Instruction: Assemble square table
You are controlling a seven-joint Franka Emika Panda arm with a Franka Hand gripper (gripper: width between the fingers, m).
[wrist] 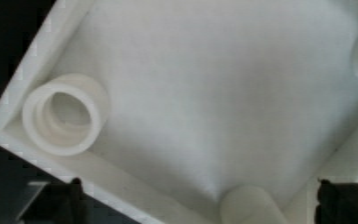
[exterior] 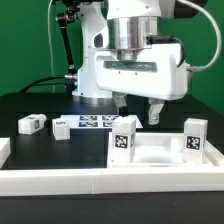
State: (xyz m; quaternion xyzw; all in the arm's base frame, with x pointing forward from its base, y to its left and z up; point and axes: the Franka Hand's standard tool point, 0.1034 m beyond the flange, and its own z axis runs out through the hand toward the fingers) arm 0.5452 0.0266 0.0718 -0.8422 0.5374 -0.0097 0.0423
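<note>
The white square tabletop [exterior: 152,152] lies at the front of the black table, on the exterior view's right. Two tagged white legs [exterior: 125,136] [exterior: 194,136] stand at its near corners. My gripper [exterior: 138,112] hangs just above the slab's far edge, open, with nothing between its fingers. In the wrist view the slab [wrist: 211,100] fills most of the picture, with a round corner recess [wrist: 64,115] showing. My open gripper [wrist: 194,205] has a dark fingertip [wrist: 62,200] on either side of the slab. Two more tagged legs [exterior: 32,123] [exterior: 62,128] lie loose at the exterior view's left.
The marker board [exterior: 95,122] lies flat behind the slab, near the arm's base. A long white rail wall [exterior: 60,181] runs along the front edge, with another piece [exterior: 4,150] at the exterior view's left.
</note>
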